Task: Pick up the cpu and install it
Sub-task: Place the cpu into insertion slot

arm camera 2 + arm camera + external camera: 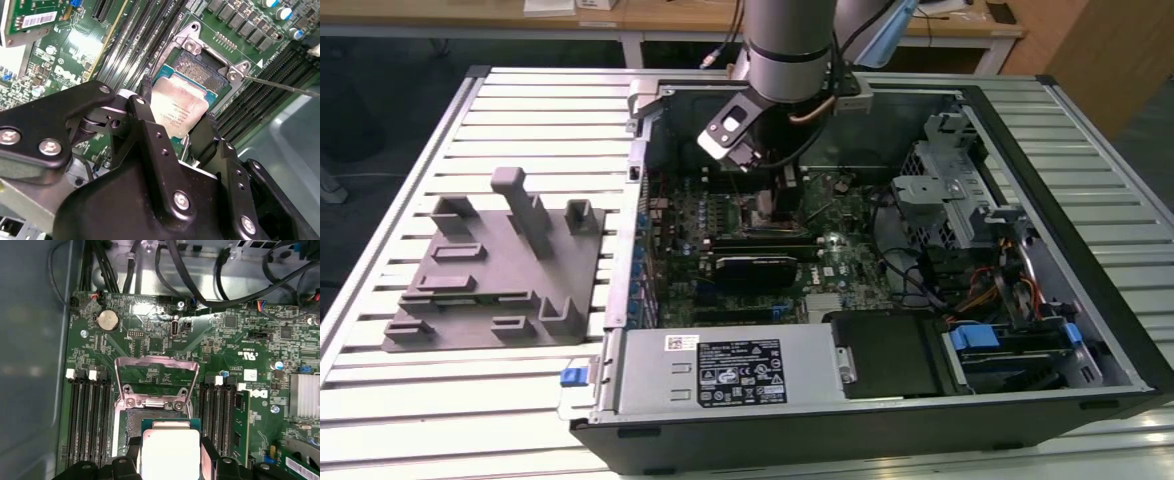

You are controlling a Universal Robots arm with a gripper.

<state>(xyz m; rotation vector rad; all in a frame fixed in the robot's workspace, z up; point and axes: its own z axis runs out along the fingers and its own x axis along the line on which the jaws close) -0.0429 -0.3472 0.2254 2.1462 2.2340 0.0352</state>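
The cpu [184, 106], a small square chip with a pale silvery top, sits between my gripper's [176, 111] two black fingers, which press on its opposite edges. It hovers over the open socket [200, 67] on the green motherboard, partly overlapping it. In the first wrist view the cpu [170, 452] lies just before the socket's raised metal load plate [155, 382], with the gripper [171, 456] closed around it. In the exterior view the gripper [771, 195] reaches down into the open computer case, over the board's middle.
The grey moulded fixture [494, 265] with upright blocks stands on the slatted table at the exterior view's left. Memory slots [90, 415] flank the socket. Cables [200, 270], a drive cage [954, 190] and the power supply [720, 370] crowd the case.
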